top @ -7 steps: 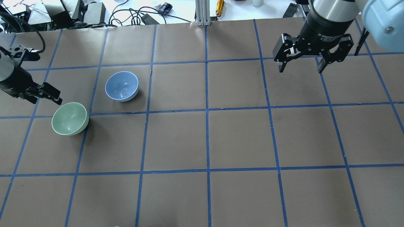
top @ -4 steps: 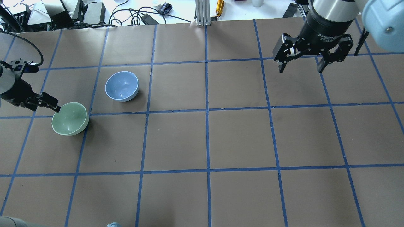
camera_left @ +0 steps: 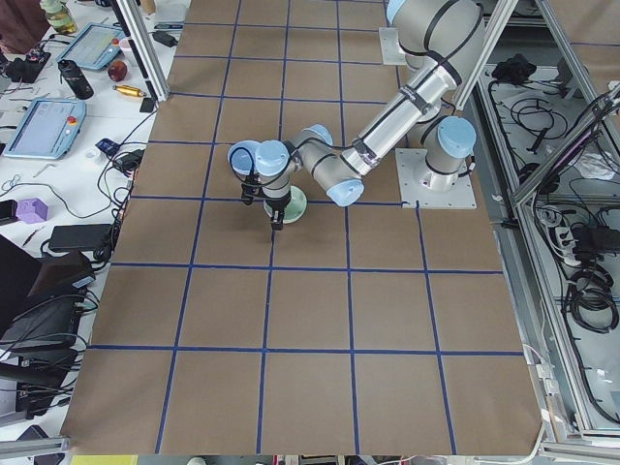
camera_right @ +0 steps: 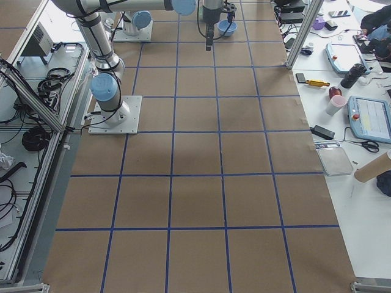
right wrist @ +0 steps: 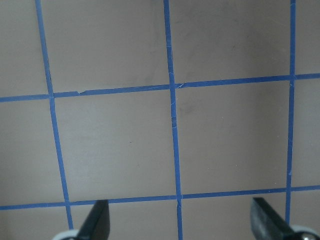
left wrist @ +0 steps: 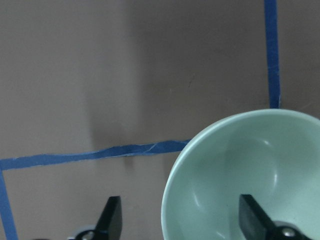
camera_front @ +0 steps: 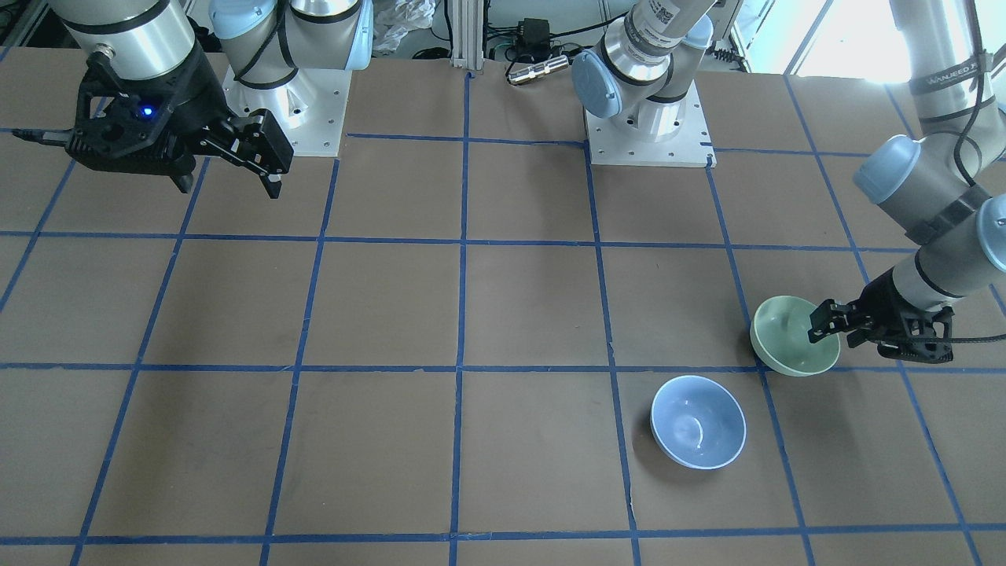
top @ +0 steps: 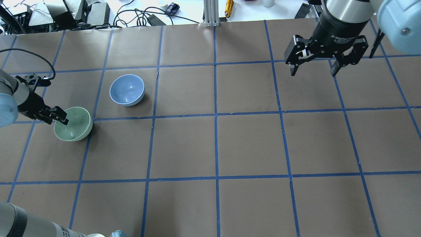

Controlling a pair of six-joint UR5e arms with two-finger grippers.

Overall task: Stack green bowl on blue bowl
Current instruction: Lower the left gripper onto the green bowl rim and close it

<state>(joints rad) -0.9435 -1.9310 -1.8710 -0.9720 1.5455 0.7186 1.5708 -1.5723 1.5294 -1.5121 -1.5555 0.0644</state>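
A brown paper-covered table [top: 250,144] is lying under a grid of blue tape lines [top: 215,115]. Toward its left side the green bowl [top: 77,126] is sitting upright on the paper. The blue bowl [top: 127,89] is standing apart from it, a little farther away and to the right. The left gripper [top: 59,118] is reaching low over the green bowl's left rim, jaws spread, one finger inside the bowl and one outside, not pinching it. The right gripper [top: 313,73] is hanging above bare table at the far right, jaws spread wide, holding nothing. Beyond the far edge, cables [top: 131,14] and dark power bricks [top: 98,11] are cluttering a white bench [top: 184,10] beside an aluminium post [top: 210,13].
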